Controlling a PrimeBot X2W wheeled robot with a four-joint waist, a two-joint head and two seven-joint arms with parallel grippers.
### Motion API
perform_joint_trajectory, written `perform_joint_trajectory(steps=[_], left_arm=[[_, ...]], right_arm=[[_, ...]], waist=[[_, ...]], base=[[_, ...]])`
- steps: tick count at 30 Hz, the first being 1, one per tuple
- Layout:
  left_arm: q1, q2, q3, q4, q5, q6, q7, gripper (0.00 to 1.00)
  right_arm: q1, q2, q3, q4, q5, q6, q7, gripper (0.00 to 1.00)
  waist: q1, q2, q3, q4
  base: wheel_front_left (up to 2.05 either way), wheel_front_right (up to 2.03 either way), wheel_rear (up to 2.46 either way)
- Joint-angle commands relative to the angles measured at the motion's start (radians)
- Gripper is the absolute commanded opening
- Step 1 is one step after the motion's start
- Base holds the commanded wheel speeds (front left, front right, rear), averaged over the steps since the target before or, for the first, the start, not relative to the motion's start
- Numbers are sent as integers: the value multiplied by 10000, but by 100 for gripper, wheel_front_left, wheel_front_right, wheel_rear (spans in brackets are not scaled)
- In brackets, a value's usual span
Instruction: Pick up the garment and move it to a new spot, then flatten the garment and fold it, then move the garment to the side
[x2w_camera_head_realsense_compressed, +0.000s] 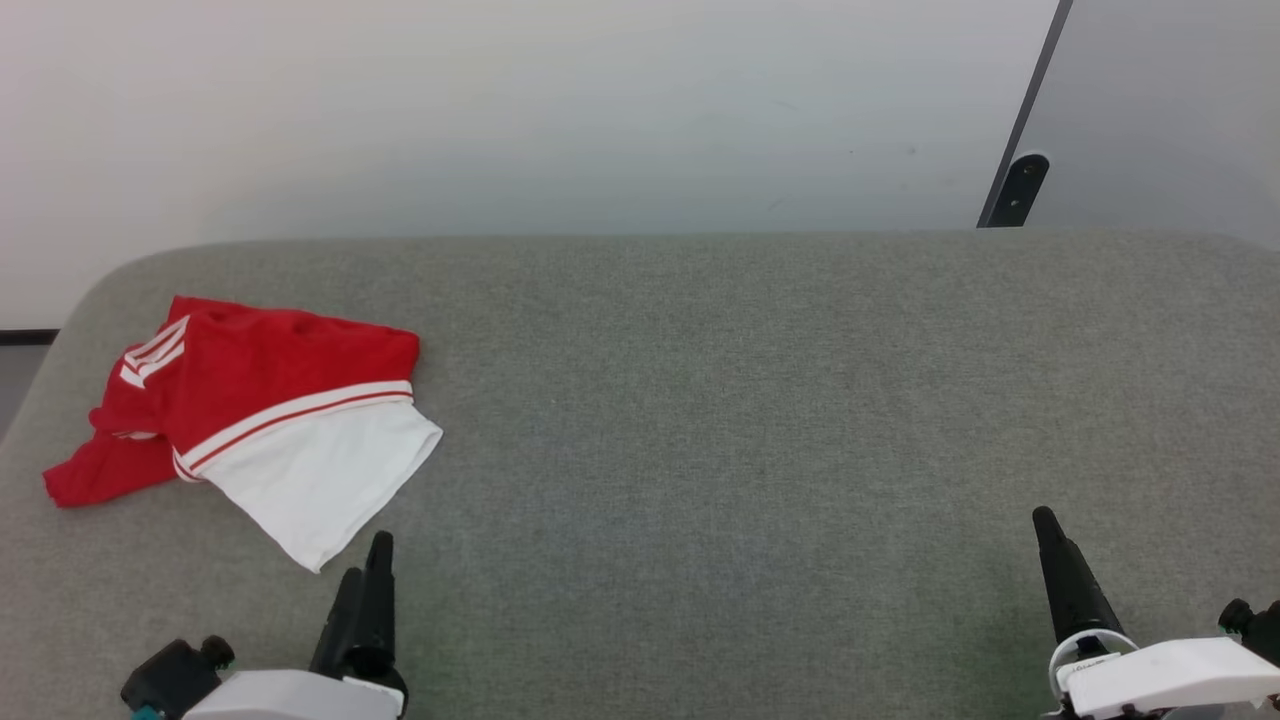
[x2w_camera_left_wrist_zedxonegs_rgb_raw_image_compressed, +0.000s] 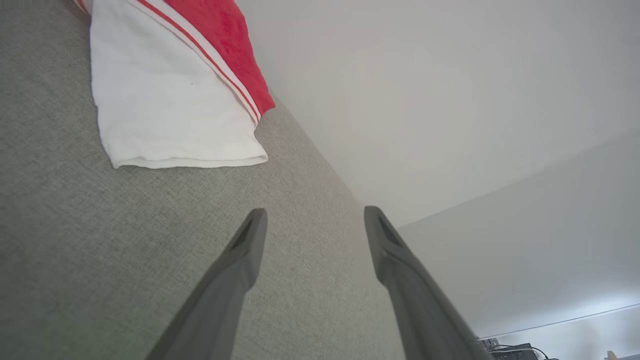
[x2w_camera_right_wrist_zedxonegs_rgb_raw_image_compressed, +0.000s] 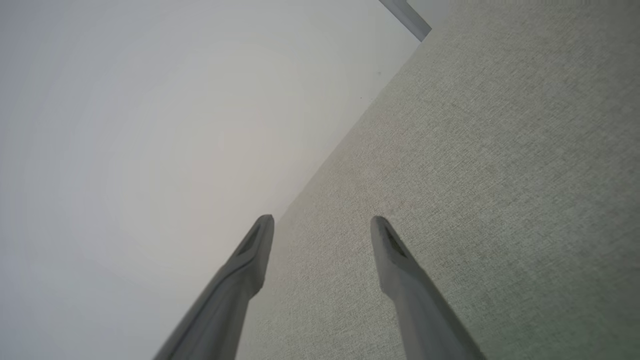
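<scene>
Crumpled red-and-white jersey garment (x2w_camera_head_realsense_compressed: 270, 390), left of frame.
It lies just above the spread left gripper (x2w_camera_head_realsense_compressed: 366, 560); right gripper (x2w_camera_right_wrist_zedxonegs_rgb_raw_image_compressed: 322, 220) also spread, well apart.

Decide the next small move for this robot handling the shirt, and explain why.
Probably ease the left claw forward to the garment, at its near white edge. The garment lies bunched on the grey surface just ahead of that claw, ungripped. Both claws are open and empty, and the right claw sits far across.
</scene>
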Motion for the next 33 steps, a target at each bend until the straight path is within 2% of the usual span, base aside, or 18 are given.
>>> perform_joint_trajectory(steps=[1, 6, 18, 33], left_arm=[[-53, 37, -29, -265, 521, 63, -113, 100], [75, 36, -130, -494, 1575, 129, -319, 100], [311, 45, -302, -828, 3345, 288, -707, 100], [490, 63, -441, -1062, 4952, 432, -1097, 100]], right_arm=[[-24, 1, 23, -248, -511, 5, -120, 100], [50, 58, 61, -392, -1507, 5, -330, 100], [121, 104, 265, -516, -3378, 5, -681, 100], [277, 198, 277, -658, -4935, 6, -1029, 100]], waist=[[0, 0, 15, 0], [0, 0, 44, 8], [0, 0, 107, 12], [0, 0, 160, 0]], base=[[0, 0, 0], [0, 0, 0], [0, 0, 0], [0, 0, 0]])
